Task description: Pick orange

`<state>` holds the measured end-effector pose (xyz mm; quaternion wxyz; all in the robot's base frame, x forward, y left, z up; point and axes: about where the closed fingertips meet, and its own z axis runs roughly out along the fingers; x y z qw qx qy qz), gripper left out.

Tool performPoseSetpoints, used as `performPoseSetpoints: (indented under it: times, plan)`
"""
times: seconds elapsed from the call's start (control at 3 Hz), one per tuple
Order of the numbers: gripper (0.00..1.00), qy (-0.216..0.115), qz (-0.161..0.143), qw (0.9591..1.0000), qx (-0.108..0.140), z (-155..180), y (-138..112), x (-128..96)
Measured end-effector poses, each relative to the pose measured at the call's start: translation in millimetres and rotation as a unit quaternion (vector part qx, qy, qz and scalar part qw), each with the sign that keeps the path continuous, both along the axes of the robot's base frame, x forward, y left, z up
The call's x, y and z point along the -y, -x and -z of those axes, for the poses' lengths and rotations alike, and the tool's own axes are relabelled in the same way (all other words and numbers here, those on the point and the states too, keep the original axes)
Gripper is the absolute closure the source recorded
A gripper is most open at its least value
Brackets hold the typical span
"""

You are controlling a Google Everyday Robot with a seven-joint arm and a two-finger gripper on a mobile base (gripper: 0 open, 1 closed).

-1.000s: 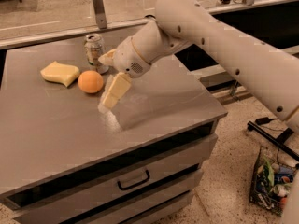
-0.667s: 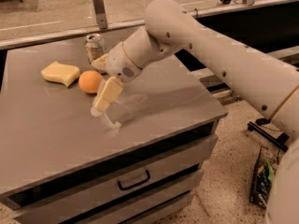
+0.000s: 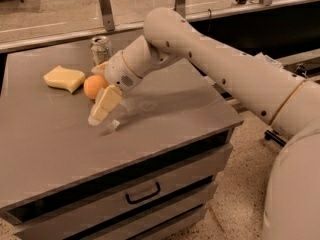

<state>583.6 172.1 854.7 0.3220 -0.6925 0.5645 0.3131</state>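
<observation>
Gripper [image 3: 100, 95] hung at the orange [image 3: 93, 85], fingers [image 3: 106, 103] apart, seemingly straddling it. Approach step; next, likely, close and lift.

Warm, dim overhead light; the gripper [image 3: 100, 93] at the orange [image 3: 92, 85] casts a soft shadow on the faintly glaring cabinet top [image 3: 170, 111].

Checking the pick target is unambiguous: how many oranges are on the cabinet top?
1. The orange sits between the sponge and the gripper, in front of the soda can. The arm could hide another.
</observation>
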Motion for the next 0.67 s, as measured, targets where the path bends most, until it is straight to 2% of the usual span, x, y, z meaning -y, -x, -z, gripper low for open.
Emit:
performPoseSetpoints:
  times: [0.33, 0.67]
  plan:
    - [0.17, -0.004, 0.002, 1.0, 0.002, 3.9, -6.2, -7.8]
    - [0.41, -0.008, 0.001, 1.0, 0.001, 5.7, -9.2, -12.3]
